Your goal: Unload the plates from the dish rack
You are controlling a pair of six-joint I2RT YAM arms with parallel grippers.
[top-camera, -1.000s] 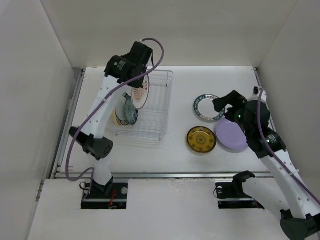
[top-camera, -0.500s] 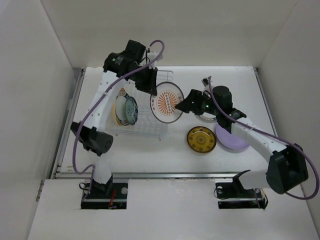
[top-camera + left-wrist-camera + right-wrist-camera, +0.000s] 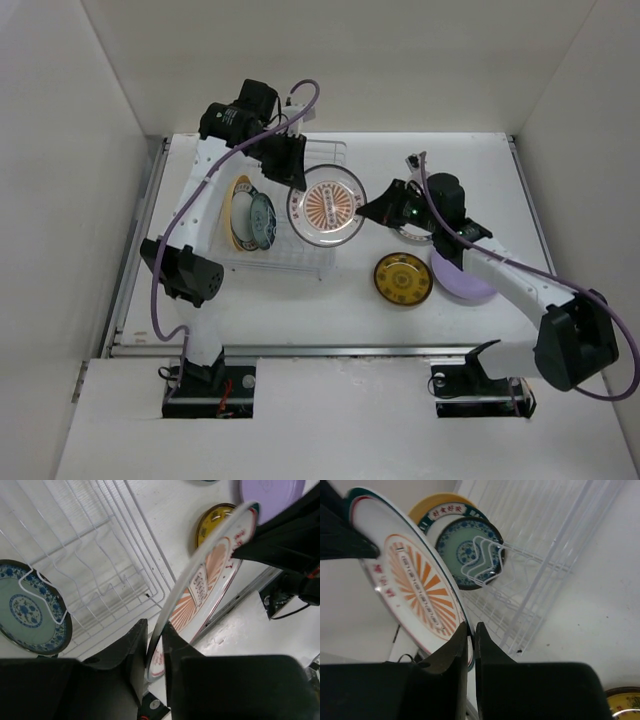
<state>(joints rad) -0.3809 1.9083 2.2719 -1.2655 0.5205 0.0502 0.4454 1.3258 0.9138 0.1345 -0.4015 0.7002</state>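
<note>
Both arms are white tubes with chunky black joint housings, left arm [image 3: 195,200] and right arm [image 3: 505,275] alike. A purple cable [image 3: 152,310] trails along each. Black base blocks [image 3: 480,385] sit bottom of the overhead shot, the left one showing some red. Up close the fingers [image 3: 137,650] are plain matte black wedges.

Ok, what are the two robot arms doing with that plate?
They are emptying the dish rack. Both hold one orange-striped plate up beside the rack: the left gripper pinches one edge and the right gripper the other, so it looks like a hand-over. A gold plate and a lavender plate already lie on the table. A teal plate stands in the rack.
</note>
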